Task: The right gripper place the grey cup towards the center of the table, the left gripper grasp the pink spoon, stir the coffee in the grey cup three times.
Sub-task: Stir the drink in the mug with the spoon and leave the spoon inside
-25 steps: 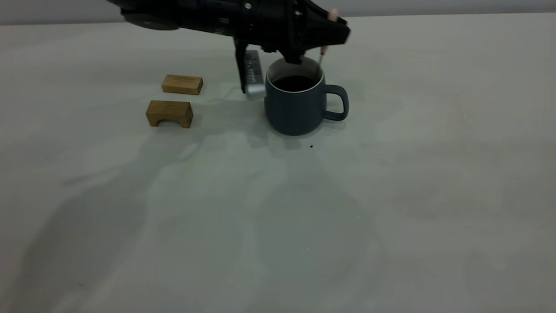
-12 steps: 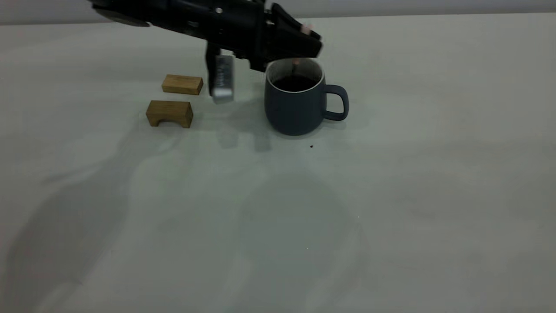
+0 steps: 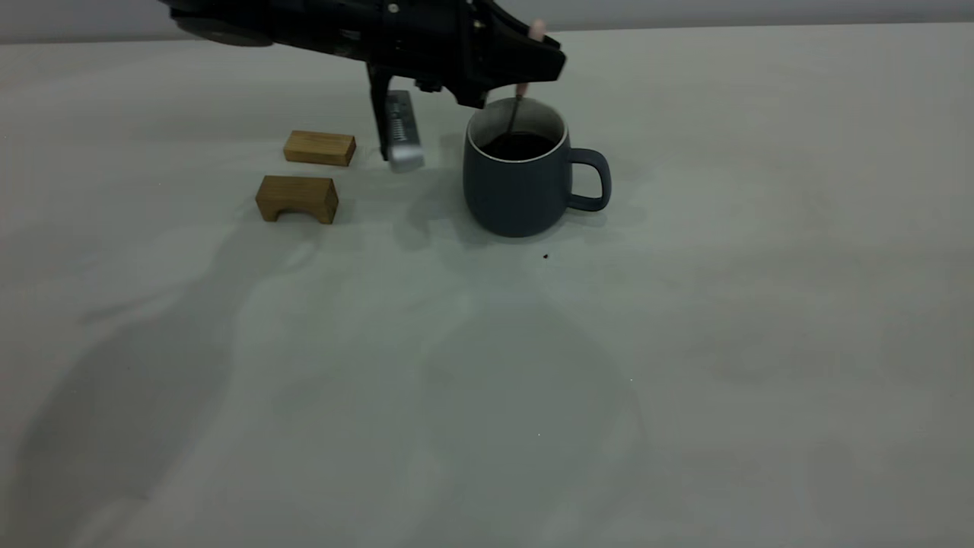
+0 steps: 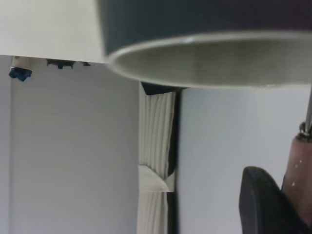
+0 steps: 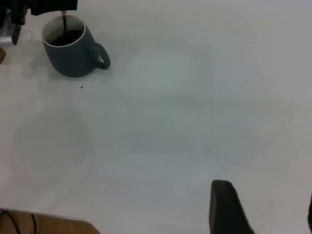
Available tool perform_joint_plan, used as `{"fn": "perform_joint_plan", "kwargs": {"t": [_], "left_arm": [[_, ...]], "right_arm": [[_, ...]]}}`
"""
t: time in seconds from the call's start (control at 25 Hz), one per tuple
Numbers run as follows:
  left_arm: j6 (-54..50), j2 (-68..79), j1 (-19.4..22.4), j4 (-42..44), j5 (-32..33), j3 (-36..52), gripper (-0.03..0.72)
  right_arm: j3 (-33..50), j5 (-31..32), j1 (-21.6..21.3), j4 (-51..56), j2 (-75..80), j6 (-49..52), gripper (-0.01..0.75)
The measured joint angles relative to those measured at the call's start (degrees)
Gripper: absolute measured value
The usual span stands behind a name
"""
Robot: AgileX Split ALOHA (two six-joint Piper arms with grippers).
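Note:
The grey cup (image 3: 517, 190) stands upright at the table's (image 3: 685, 342) far middle, handle to the right, with dark coffee (image 3: 519, 144) inside. My left gripper (image 3: 533, 67) hovers just above its rim, shut on the pink spoon (image 3: 537, 30). The spoon's metal neck (image 3: 517, 110) dips into the coffee near the back of the cup. In the left wrist view the pink handle (image 4: 298, 170) lies against a black finger (image 4: 261, 204), close to the cup's white rim (image 4: 209, 61). My right gripper (image 5: 265, 214) hangs open far from the cup (image 5: 73, 58), above bare table.
Two small wooden blocks lie left of the cup, a flat one (image 3: 319, 148) and an arched one (image 3: 297, 198). A tiny dark speck (image 3: 545, 256) sits just in front of the cup. The left arm's silver part (image 3: 403, 133) hangs between blocks and cup.
The left gripper has shifted left, carrying the spoon's neck from the cup's right rim to its middle. The silver wrist part swung left, then slightly back. The cup stayed put.

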Motion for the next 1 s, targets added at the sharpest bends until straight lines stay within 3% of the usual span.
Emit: {"fn": "perform_joint_plan", "kwargs": {"t": [0.56, 0.72, 0.8, 1.0], "left_arm": [[-0.11, 0.00, -0.05, 3.68, 12.74, 0.00, 0.121], [-0.11, 0.00, -0.05, 4.50, 13.73, 0.00, 0.135], [-0.04, 0.00, -0.05, 5.82, 13.78, 0.00, 0.192], [5.73, 0.00, 0.19, 11.10, 13.62, 0.00, 0.464]], "right_arm": [[0.00, 0.00, 0.00, 0.00, 0.00, 0.00, 0.438], [0.00, 0.00, 0.00, 0.00, 0.00, 0.00, 0.438], [0.00, 0.00, 0.00, 0.00, 0.00, 0.00, 0.438], [0.00, 0.00, 0.00, 0.00, 0.00, 0.00, 0.438]]}}
